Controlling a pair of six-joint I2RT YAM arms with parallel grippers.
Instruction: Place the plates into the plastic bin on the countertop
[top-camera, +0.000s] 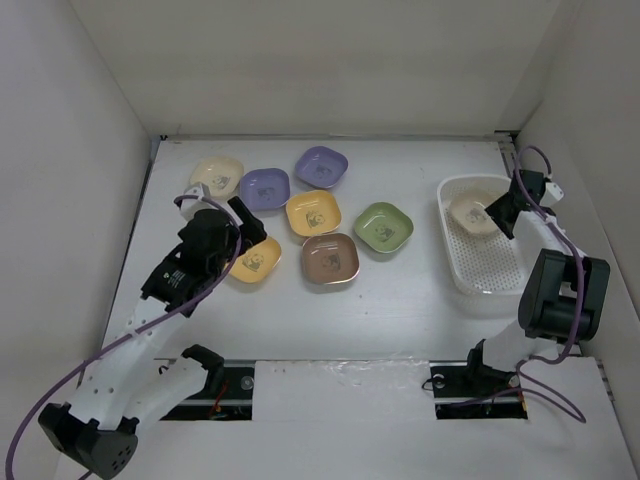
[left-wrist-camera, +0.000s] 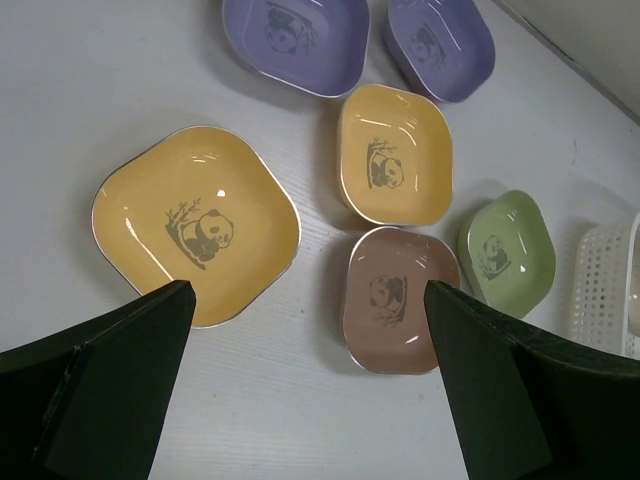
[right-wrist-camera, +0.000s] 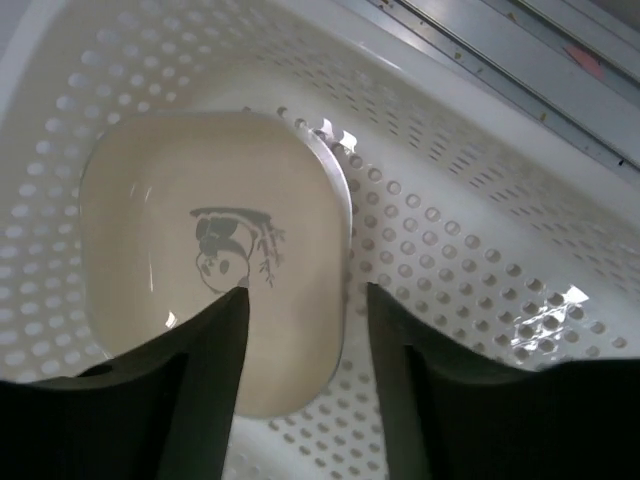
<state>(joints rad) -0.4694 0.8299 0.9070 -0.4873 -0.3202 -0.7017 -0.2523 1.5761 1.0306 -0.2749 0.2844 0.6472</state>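
The right gripper (right-wrist-camera: 305, 395) is hanging inside the plastic bin (top-camera: 447, 245), which is sitting along the right edge of the countertop (top-camera: 400, 310). Its jaws are standing parted over the near rim of the beige plate (right-wrist-camera: 180, 250), which is lying flat at the bin's far end, and they are clamping nothing. The left gripper (left-wrist-camera: 310, 390) is hovering with its jaws spread wide above a yellow-orange plate (left-wrist-camera: 195, 225) toward the left edge, and it is touching nothing. Six more plates (top-camera: 313, 212) are lying in a loose cluster across the far-left half, with the brown plate (left-wrist-camera: 400, 300) near the yellow-orange one but apart from it. These dishes are looking light, stiff and glossy, so they are probably slippery. The raised rim seems to be the only hold, with one finger inside the bowl and one outside under the lip. The yellow-orange plate's open left side is offering the freest approach.
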